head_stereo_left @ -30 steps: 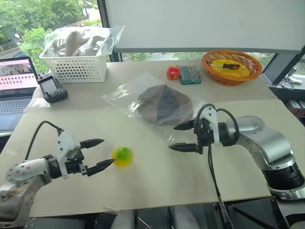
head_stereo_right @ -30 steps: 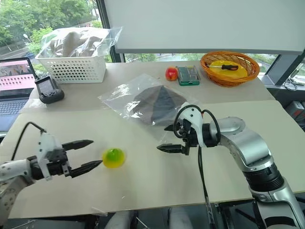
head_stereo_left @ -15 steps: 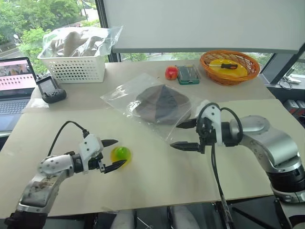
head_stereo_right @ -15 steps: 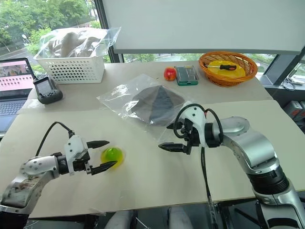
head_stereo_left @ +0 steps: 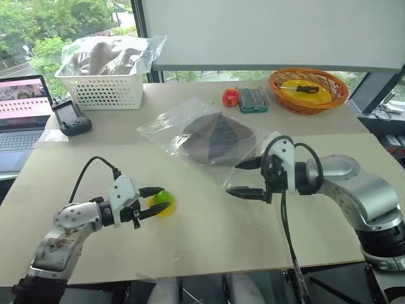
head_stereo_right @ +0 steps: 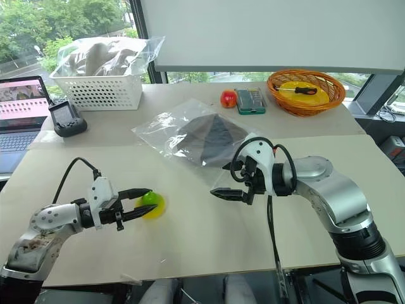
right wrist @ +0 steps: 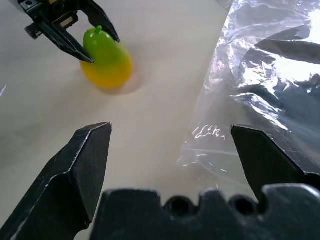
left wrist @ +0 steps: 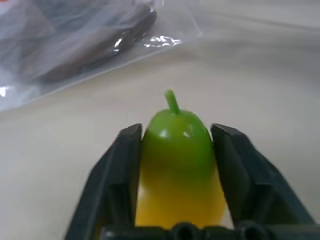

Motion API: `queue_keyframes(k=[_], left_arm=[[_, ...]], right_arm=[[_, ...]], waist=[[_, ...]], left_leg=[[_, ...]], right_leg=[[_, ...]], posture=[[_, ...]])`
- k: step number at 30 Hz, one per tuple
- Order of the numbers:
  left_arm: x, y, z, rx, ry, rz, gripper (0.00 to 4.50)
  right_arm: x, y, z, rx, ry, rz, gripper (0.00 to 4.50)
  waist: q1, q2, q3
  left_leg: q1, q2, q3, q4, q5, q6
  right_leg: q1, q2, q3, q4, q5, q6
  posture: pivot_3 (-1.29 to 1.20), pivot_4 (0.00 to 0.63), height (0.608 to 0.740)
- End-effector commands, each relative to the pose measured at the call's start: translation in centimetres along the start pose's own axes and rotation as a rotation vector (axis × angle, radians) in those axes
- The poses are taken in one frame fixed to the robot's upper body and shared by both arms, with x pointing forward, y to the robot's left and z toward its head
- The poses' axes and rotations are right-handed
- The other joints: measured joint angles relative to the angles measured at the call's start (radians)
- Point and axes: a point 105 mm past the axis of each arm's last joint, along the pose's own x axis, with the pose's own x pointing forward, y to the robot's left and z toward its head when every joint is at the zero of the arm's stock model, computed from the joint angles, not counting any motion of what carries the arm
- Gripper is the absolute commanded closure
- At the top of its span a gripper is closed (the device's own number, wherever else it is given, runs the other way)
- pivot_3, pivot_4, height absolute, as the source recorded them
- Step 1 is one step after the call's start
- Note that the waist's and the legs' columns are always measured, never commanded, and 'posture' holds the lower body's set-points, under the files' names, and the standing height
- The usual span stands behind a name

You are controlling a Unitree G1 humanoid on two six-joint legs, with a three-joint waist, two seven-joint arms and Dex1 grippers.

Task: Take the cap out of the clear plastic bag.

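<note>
The brown soft fabric flat cap (head_stereo_left: 215,136) lies inside the large transparent crinkled plastic bag (head_stereo_left: 196,133), flat on the pale tabletop (head_stereo_left: 209,234) and just beyond the tips of our right gripper (head_stereo_left: 248,178). That gripper's two black fingers stand wide apart and hold nothing; in the right wrist view the bag's near corner lies between the fingers and a little ahead of them, apart from both.

Our left gripper (head_stereo_right: 138,202) is busy with something else: its fingers have narrowed onto the small green-and-yellow toy pear (left wrist: 179,165), one finger against each flank, the stem pointing away past the tips. The pear rests on the table, well apart from the bag's edge.

The step in hand appears to be clearing the pear, or at least securing it, before we work on the bag. To do this well we should seat the rounded fruit deep between the fingers so it cannot squirt out forward, then carry it away from the bag rather than across it.

For the bag, we judge the right fingers should close on plastic alone at the near corner, not on the cap's fabric beneath, so one hand can pin the bag while the other draws the cap out through the opening. Which edge is the open one we cannot tell.
</note>
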Motion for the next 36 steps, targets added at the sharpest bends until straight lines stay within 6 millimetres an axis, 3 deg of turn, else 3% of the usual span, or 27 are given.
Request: queue_keyframes(k=[1,26,36], left_arm=[[-0.1,-0.4,-0.9,-0.026,0.037,-0.01,2.92],[-0.3,0.2,-0.6,-0.033,0.023,0.079,2.92],[-0.7,3.1,1.7,0.005,-0.056,0.211,2.92]], right_arm=[[-0.7,0.0,1.0,-0.037,-0.023,-0.026,0.0],[-0.2,-0.3,0.9,-0.037,-0.03,-0.026,0.0],[0.1,-0.3,0.7,-0.042,-0.022,-0.025,0.0]], waist=[[0.0,0.0,0.0],[0.0,0.0,0.0],[0.0,0.0,0.0]], left_leg=[[0.001,0.0,0.0,0.0,0.0,0.0],[0.003,0.0,0.001,0.0,0.0,0.0],[0.002,0.0,0.001,0.0,0.0,0.0]], right_leg=[[0.0,0.0,0.0,0.0,0.0,0.0],[0.002,0.0,0.0,0.0,0.0,0.0],[0.001,0.001,0.0,0.0,0.0,0.0]], posture=[[0.0,0.15,0.736],[0.0,0.15,0.736],[0.0,0.15,0.736]])
